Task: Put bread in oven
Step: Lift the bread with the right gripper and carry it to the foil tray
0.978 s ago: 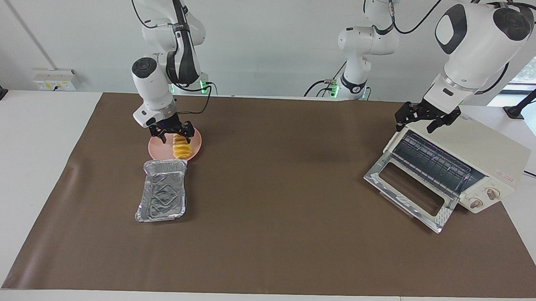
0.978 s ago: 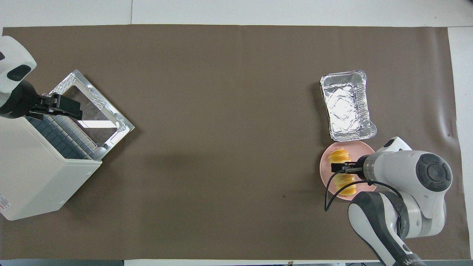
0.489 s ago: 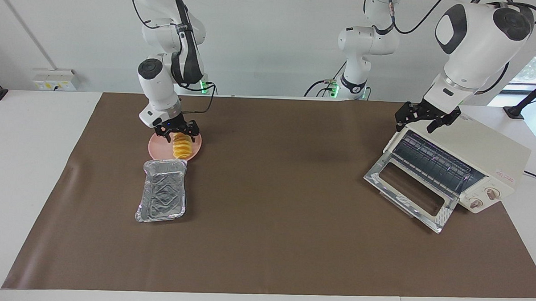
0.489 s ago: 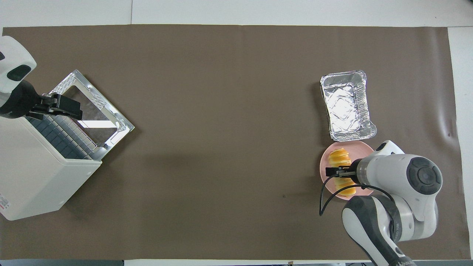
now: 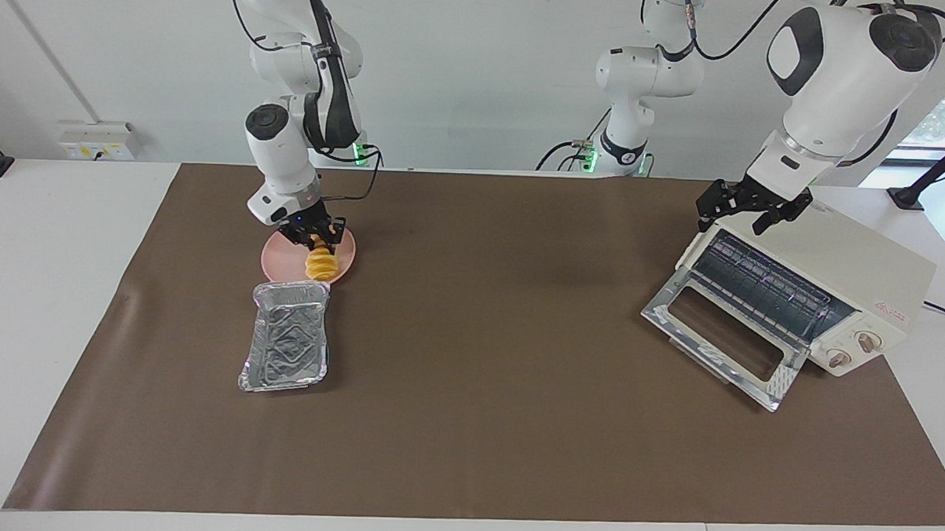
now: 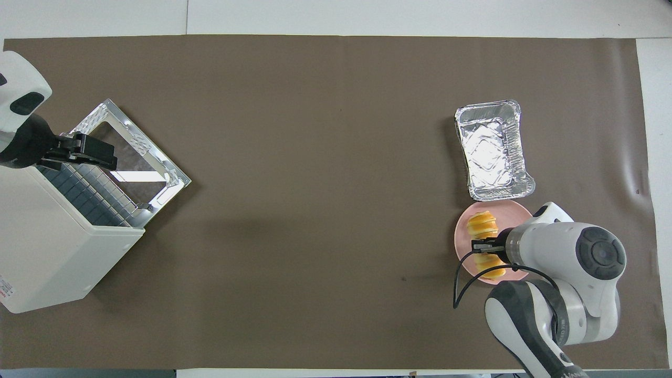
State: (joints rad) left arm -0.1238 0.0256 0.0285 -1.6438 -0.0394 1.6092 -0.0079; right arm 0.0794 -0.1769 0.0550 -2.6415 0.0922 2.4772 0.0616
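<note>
The bread [image 5: 321,266] [image 6: 483,223], a ridged golden-yellow loaf, lies on a round pink plate [image 5: 278,263] [image 6: 461,247] at the right arm's end of the table. My right gripper [image 5: 317,240] [image 6: 480,245] is down on the loaf, its fingers closed in on the bread's middle part. The cream-white oven [image 5: 854,259] [image 6: 47,252] stands at the left arm's end with its glass door [image 5: 714,337] [image 6: 131,152] dropped open and the wire rack showing. Above the oven's top front edge my left gripper [image 5: 737,216] [image 6: 89,152] waits open, holding nothing.
A crinkled silver foil tray [image 5: 285,345] [image 6: 493,149] sits next to the plate, farther from the robots. A brown mat [image 5: 483,423] covers the table between the plate and the oven.
The right gripper's fingers have closed in from wide apart onto the bread, and the right arm's wrist has shifted slightly. The left arm has not moved.
</note>
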